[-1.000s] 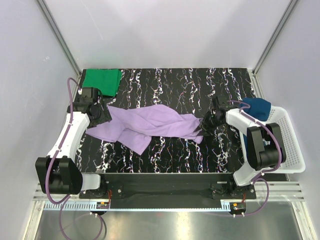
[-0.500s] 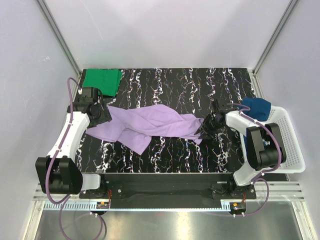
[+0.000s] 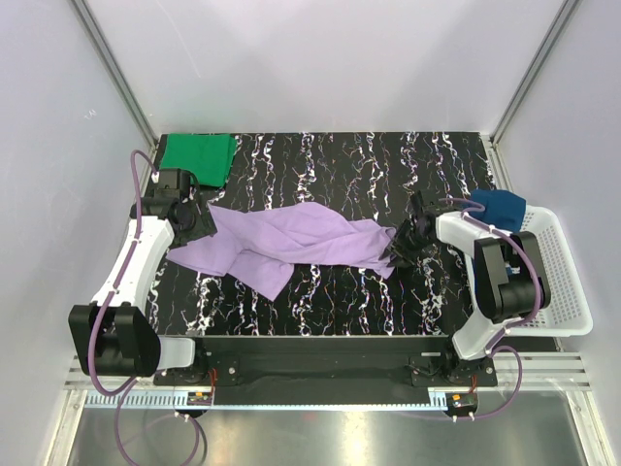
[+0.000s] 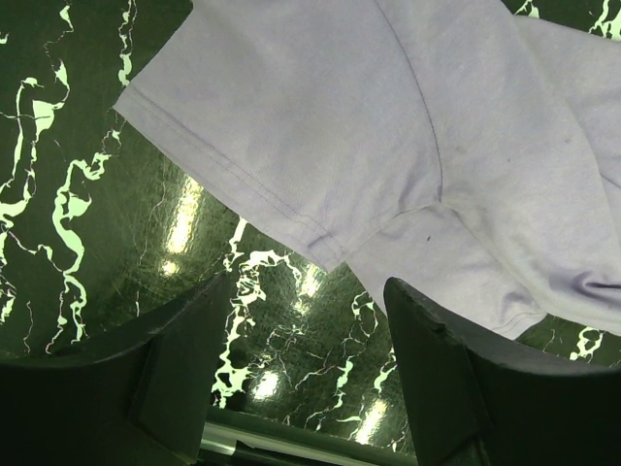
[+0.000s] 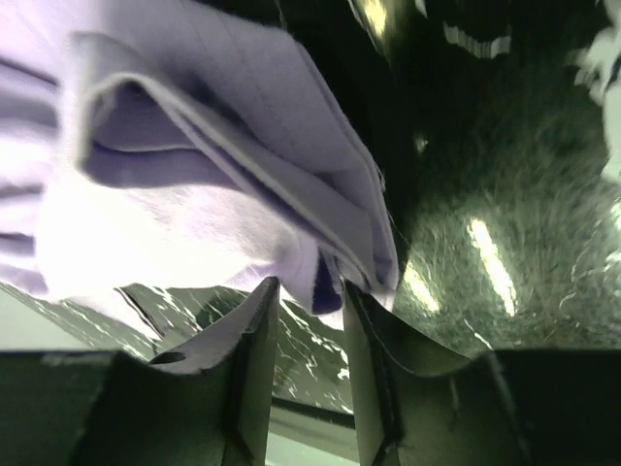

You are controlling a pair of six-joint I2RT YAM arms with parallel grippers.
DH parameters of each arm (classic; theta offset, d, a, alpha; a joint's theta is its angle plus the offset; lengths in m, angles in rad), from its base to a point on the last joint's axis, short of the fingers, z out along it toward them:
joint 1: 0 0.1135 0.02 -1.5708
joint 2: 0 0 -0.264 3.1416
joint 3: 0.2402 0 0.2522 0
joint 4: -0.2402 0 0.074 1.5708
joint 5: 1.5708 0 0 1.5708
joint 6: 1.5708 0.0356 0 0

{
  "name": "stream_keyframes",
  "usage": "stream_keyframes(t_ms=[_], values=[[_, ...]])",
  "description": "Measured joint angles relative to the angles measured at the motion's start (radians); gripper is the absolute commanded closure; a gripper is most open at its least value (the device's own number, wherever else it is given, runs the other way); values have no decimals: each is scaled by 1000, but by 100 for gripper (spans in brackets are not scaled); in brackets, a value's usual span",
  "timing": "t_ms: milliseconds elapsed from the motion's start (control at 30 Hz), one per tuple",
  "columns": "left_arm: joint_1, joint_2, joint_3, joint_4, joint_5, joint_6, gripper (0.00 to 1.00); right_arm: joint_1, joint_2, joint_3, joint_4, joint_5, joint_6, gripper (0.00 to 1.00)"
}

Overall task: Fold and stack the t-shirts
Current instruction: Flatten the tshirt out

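Top external: R gripper reaches for lavender shirt end, barely shifted; L gripper wide, unmoved.

**A robot lab's test cell**

Plain white walls and bare aluminium posts box in a black, marble-patterned desk. A left arm and a right arm are bolted to a metal rail at its near edge, with purple cables looping off them (nothing domestic here). A white mesh basket sits to the right of the right pincer.
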Motion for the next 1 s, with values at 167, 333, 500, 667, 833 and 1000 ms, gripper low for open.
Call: stream_keyframes(t_ms=[167,333,500,667,833,1000], values=[[0,2,0,0,0,0,30,-21,10,35,0,12,-13,62],[0,2,0,0,0,0,30,-26,13,50,-6,13,-21,63],[0,3,0,0,-1,0,30,-26,32,54,-10,11,-25,63],[0,3,0,0,-3,0,30,-26,32,43,-10,8,-34,65],[0,3,-1,1,-3,-4,30,-26,26,16,-13,1,-50,92],[24,-4,-41,16,12,-48,29,-26,26,33,-33,-10,-72,100]])
